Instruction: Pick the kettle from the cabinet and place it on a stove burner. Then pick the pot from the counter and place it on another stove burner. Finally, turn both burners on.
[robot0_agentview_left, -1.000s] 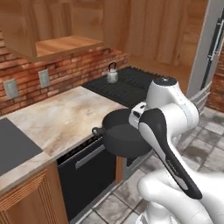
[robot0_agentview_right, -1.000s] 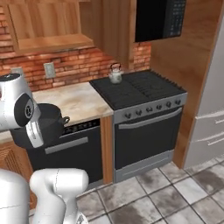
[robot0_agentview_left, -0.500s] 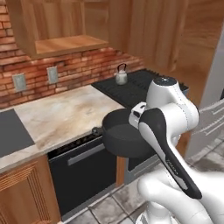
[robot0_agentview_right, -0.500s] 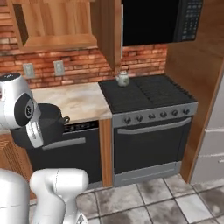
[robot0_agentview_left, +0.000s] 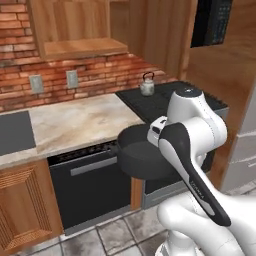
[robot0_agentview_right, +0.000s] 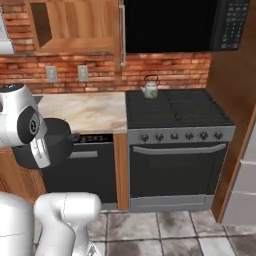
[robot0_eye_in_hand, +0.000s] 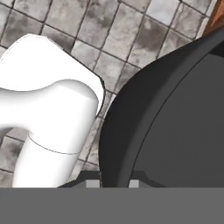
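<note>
The room is a rendered kitchen with a red brick back wall, a grey stone-tile floor (robot0_agentview_right: 165, 225) and wood fronts. The counter (robot0_agentview_left: 80, 122) runs across the left half of the left base view, beige with brown veining, with a dark grey flat panel (robot0_agentview_left: 15, 132) set at its left end and a black dishwasher front (robot0_agentview_right: 95, 170) below it. The cabinet (robot0_agentview_left: 75, 30) hangs at upper left, its wooden shelf bare. The black cooktop (robot0_agentview_right: 175, 107) sits right of centre in the right base view, above a steel knob front and oven door, with a black microwave (robot0_agentview_right: 175, 25) over it. The kettle (robot0_agentview_right: 149, 88) stands upright at the back left of the cooktop, on a burner grate, handle arched overhead; its spout direction is too small to tell. The pot (robot0_agentview_left: 142, 155) is off the counter, carried in the air in front of the dishwasher, mouth up and roughly level, one loop handle toward the left of the frame. In the hand view the gripper (robot0_eye_in_hand: 113, 183) has its jaws closed on the pot's rim, one fingertip on each side of the wall.
</note>
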